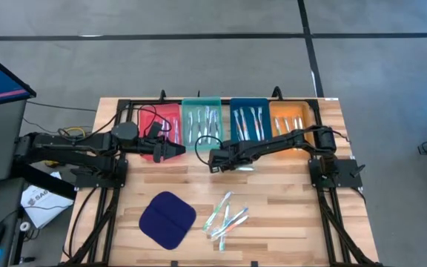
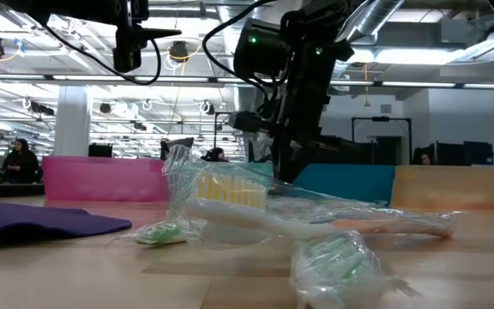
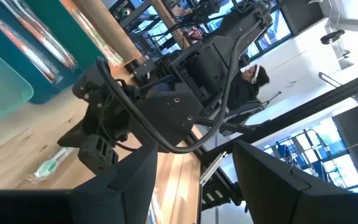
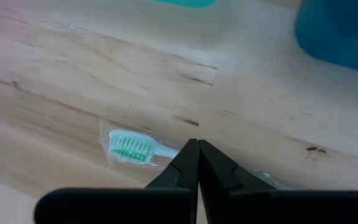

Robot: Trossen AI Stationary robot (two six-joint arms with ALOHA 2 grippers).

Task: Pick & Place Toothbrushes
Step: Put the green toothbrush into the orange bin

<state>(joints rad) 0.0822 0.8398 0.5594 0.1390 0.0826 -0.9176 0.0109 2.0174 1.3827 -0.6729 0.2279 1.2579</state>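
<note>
Jaws clenched above a clear-wrapped, green-bristled toothbrush [image 4: 132,148] just in front of the teal tray [image 1: 201,122], the right gripper [image 4: 197,163] pinches slippery film that may slide free, while the left gripper [image 1: 175,150] hovers released over the red tray [image 1: 148,119].

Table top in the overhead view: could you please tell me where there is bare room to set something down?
Bare wood lies right of the loose toothbrushes, below the right end effector, and left of the blue pad. It is crowded along the trays, where both arms reach, the left end effector included.
</note>
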